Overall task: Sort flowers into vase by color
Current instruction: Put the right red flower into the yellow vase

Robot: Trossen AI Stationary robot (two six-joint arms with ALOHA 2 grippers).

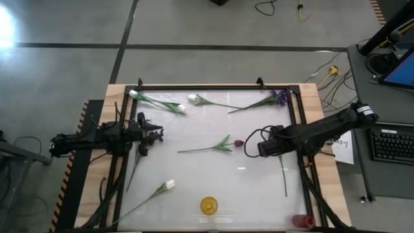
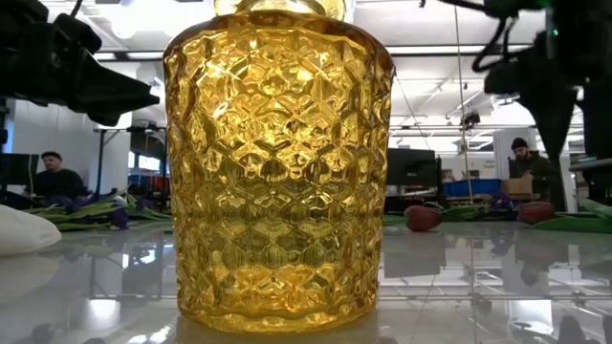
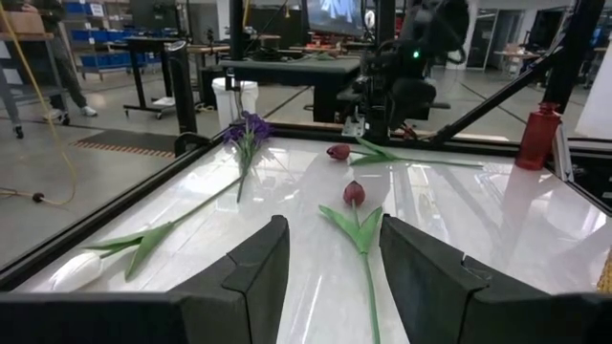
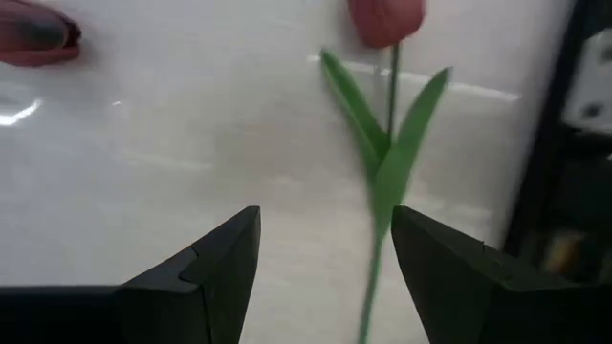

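Note:
The flowers lie flat on the white table. A dark red tulip (image 1: 238, 143) lies in the middle, its stem (image 3: 368, 277) running toward my open left gripper (image 1: 152, 134) (image 3: 335, 258), which hovers short of it. My open right gripper (image 1: 275, 147) (image 4: 325, 258) hangs over a second red tulip (image 4: 387, 143), whose stem (image 1: 283, 175) runs under that arm; the stem shows between the fingers, close to one. White tulips (image 1: 158, 102) (image 1: 194, 98) (image 1: 169, 184) and a purple sprig (image 1: 279, 98) lie around. The yellow vase (image 1: 208, 206) (image 2: 277, 162) stands at the near edge.
A red vase (image 1: 301, 221) (image 3: 537, 134) stands at the near right corner. A black frame (image 1: 213, 86) borders the table. Open white surface lies between the middle tulip and the yellow vase. People sit in the room beyond (image 2: 57, 177).

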